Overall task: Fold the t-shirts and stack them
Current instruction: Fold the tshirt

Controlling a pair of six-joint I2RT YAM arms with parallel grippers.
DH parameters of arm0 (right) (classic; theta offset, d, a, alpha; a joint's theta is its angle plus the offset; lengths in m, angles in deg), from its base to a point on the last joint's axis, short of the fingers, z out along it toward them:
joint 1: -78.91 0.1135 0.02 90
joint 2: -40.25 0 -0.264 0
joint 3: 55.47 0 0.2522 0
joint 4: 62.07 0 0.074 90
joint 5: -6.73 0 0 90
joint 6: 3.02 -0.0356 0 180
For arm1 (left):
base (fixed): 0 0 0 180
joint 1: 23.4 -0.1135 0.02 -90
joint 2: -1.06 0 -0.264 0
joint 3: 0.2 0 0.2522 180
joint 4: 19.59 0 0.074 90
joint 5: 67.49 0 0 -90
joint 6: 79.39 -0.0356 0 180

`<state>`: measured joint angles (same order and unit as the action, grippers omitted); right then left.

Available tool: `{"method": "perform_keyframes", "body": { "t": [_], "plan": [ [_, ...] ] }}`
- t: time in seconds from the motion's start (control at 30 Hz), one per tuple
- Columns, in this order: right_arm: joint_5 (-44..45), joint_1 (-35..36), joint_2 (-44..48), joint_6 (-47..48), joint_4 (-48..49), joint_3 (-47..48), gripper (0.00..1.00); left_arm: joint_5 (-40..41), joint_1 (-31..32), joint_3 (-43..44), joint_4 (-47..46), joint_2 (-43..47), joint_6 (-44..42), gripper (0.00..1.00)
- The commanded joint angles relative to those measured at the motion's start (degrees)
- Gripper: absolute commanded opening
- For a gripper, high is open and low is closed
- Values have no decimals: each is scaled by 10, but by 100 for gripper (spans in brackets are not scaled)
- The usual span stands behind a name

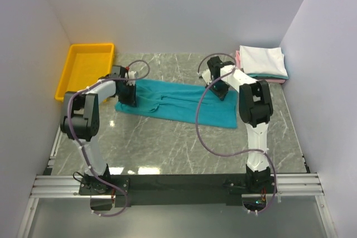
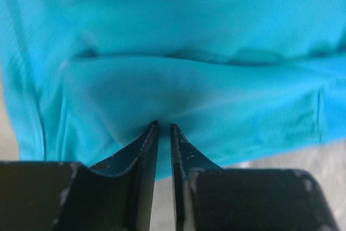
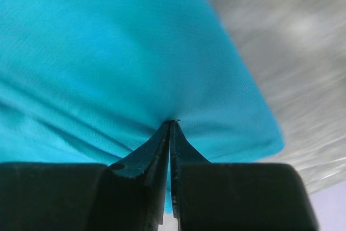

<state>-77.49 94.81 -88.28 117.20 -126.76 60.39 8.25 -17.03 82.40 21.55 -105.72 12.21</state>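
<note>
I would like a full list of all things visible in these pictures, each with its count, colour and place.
t-shirt: one, teal, spread across the middle of the table.
folded shirts: one stack, white on top, teal and pink edges below, far right corner.
bin: one, yellow, far left corner.
table: one, grey marble pattern, under everything.
left end effector: one, black, slightly open at the t-shirt's end nearer the bin.
right end effector: one, black, shut on the t-shirt's end nearer the stack.
</note>
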Motion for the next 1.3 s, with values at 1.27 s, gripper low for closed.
{"method": "perform_keyframes", "body": {
  "t": [1.27],
  "plan": [
    [-336,106,102,-135,-72,-210,3,-58,52,248,-57,-146,89,33]
  ]
}}
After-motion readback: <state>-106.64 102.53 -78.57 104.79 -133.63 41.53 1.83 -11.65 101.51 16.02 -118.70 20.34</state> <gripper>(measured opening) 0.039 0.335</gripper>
